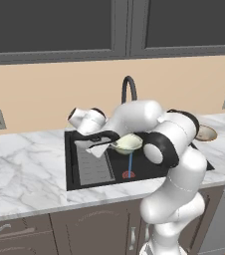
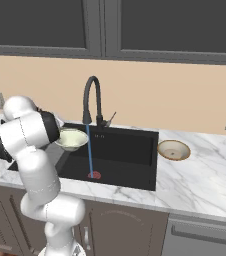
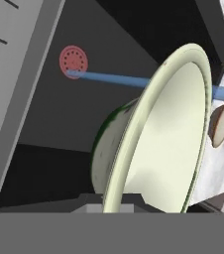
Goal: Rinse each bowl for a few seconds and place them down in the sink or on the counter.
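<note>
Two bowls are in sight. The pale cream-green bowl (image 1: pixel 128 143) is held up over the black sink (image 2: pixel 130 150), gripped at its rim by the pincer (image 1: pixel 110 141), whose fingers are closed on it; in the hand view this bowl (image 3: pixel 158 144) stands nearly edge-on, its pale hollow facing right. A single thin blue stream of water (image 2: pixel 89 150) falls from the one black arched faucet (image 2: pixel 92 97) to the one red drain (image 2: pixel 94 175). In the right base view the stream passes just right of the held bowl (image 2: pixel 71 138); whether water touches it cannot be told. The shallow beige bowl (image 2: pixel 173 149) with a brownish rim sits upright on the marble desk (image 2: pixel 205 175), just right of the sink and well apart from the held bowl. One grey ribbed rack (image 1: pixel 95 167) lies in the sink's left part.
</note>
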Motion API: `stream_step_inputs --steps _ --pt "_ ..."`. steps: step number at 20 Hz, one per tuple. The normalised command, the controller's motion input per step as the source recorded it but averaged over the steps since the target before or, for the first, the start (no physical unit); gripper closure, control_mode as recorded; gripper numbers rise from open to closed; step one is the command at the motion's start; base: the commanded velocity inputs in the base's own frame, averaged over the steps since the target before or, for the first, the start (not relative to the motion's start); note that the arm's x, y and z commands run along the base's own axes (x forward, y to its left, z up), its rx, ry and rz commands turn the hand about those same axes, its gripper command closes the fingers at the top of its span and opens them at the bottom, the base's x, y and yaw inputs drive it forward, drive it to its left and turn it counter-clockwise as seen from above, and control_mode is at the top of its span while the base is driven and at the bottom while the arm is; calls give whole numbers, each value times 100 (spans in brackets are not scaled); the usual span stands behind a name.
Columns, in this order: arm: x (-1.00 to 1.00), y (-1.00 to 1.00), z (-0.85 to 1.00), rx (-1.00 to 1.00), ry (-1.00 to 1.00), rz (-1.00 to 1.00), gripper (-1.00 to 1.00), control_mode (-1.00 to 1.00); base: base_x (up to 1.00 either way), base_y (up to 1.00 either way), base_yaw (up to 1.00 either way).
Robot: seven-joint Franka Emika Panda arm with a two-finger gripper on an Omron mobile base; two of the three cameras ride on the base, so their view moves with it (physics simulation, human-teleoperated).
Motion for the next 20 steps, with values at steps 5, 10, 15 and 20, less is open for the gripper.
stream_step_inputs --steps 5,10,15,20 --pt "21 -4 -18 0 3 -10 100 -100 0 0 0" --pt "23 -4 -16 0 0 -9 100 -100 0 0 0" --pt "27 -1 -15 0 0 -8 100 -100 0 0 0" --pt "26 -2 -10 0 0 -7 100 -100 0 0 0"
